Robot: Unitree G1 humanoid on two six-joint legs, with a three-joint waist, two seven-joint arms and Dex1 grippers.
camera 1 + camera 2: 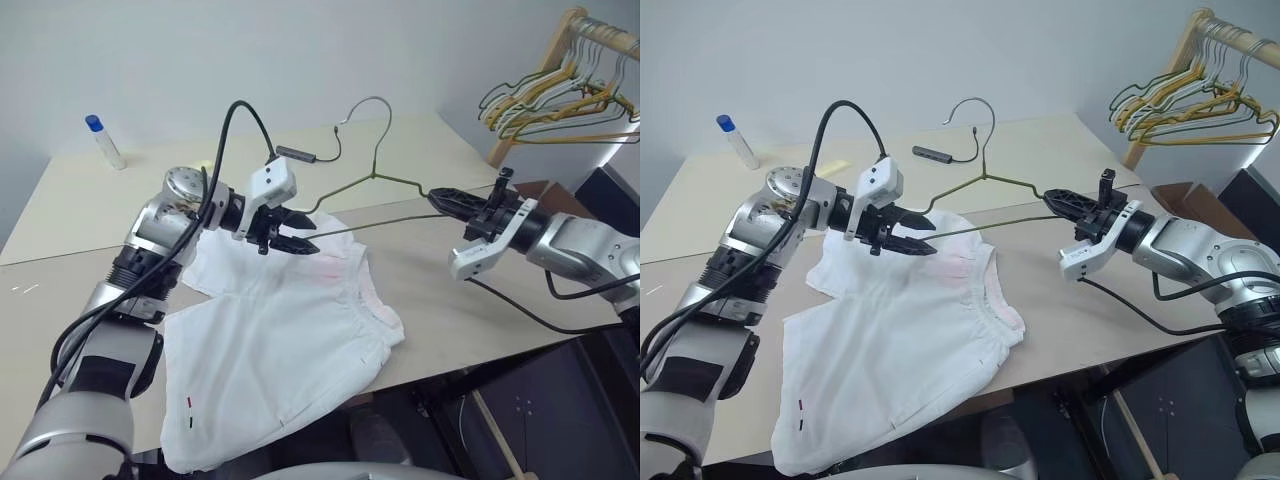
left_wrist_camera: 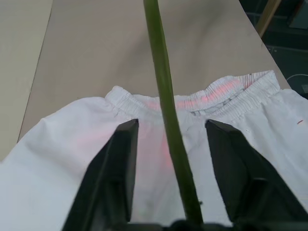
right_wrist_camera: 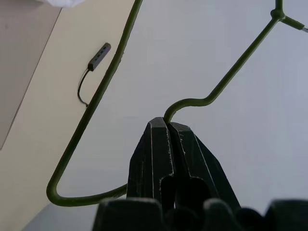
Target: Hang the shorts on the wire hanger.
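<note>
Holding: the right gripper [image 1: 436, 197] is clamped shut on one end of the wire hanger [image 1: 385, 180], fingers pressed together over the bend at its shoulder, keeping it lifted above the table [image 1: 440, 270].
Wire hanger: olive-green, held up with its hook [image 1: 970, 110] uppermost; its long bottom bar runs from the right gripper across toward the left gripper [image 1: 922, 236].
Left gripper: fingers [image 2: 113, 178] parted, one on each side of the hanger bar, which passes between them without either pad visibly touching it; whether they grip it I cannot tell.
Shorts: the shorts [image 1: 280, 350] lie spread flat on the table below the hanger, pink-tinted waistband [image 2: 211, 96] toward the right side, small red and dark marks [image 1: 189, 410] near the leg hem at the near table edge.
Writing: no brand, label or lettering can be read anywhere.
Other things: a small bottle with a blue cap [image 1: 104, 141] stands at the far left of the table; a small dark dongle with a cable [image 1: 300, 154] sits beyond the hanger; bunched yellow and grey hangers [image 1: 560, 100] hang on a wooden rack [image 1: 545, 70] to the right.
</note>
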